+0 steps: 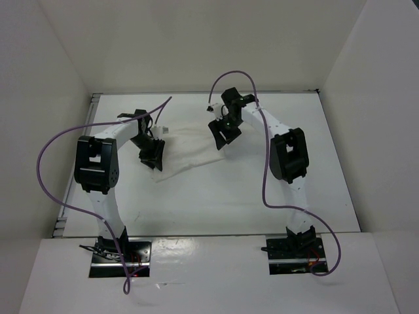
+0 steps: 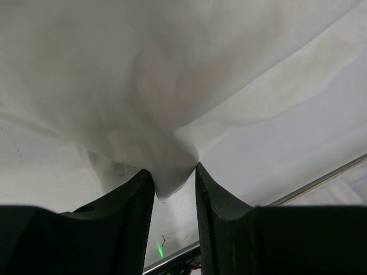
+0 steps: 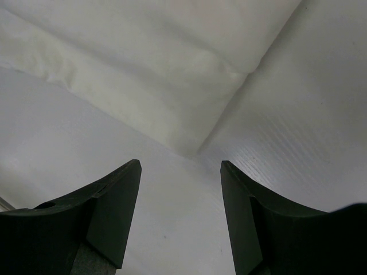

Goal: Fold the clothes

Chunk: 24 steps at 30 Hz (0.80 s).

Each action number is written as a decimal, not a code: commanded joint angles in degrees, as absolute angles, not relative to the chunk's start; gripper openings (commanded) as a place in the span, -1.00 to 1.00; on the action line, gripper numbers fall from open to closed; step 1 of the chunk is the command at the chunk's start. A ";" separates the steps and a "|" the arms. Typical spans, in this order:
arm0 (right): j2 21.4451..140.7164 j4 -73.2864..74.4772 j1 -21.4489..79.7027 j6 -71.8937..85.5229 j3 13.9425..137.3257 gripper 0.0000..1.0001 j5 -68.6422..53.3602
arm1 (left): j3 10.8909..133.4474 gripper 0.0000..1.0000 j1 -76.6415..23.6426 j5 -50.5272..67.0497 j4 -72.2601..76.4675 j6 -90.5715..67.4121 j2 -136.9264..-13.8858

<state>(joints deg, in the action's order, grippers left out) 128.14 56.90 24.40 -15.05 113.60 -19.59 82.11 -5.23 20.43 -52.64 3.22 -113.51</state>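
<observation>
White fabric, the clothes [image 1: 190, 145], lies wrinkled toward the far middle of the counter [image 1: 216, 203]. At its near-left corner we see the left end effector [image 2: 175, 175] pinching a bunched fold. By its right edge the right end effector [image 3: 180, 166] hangs with jaws apart, holding nothing. Walls [image 1: 59, 78] close the counter's left, far and right edges.

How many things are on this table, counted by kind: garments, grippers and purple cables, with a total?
white garment: 1
gripper: 2 (left gripper, right gripper)
purple cable: 2 (left cable, right cable)
Total: 5
</observation>
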 commanded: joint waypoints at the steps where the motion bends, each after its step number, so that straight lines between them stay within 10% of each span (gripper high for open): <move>1: 128.50 53.61 26.36 -13.19 112.24 0.32 -17.41 | 82.18 -0.19 -5.01 19.69 -54.49 4.31 -113.64; 24: 130.69 42.20 29.62 -6.42 101.17 0.32 4.03 | 81.57 -0.30 -5.01 17.41 -54.49 4.83 -115.22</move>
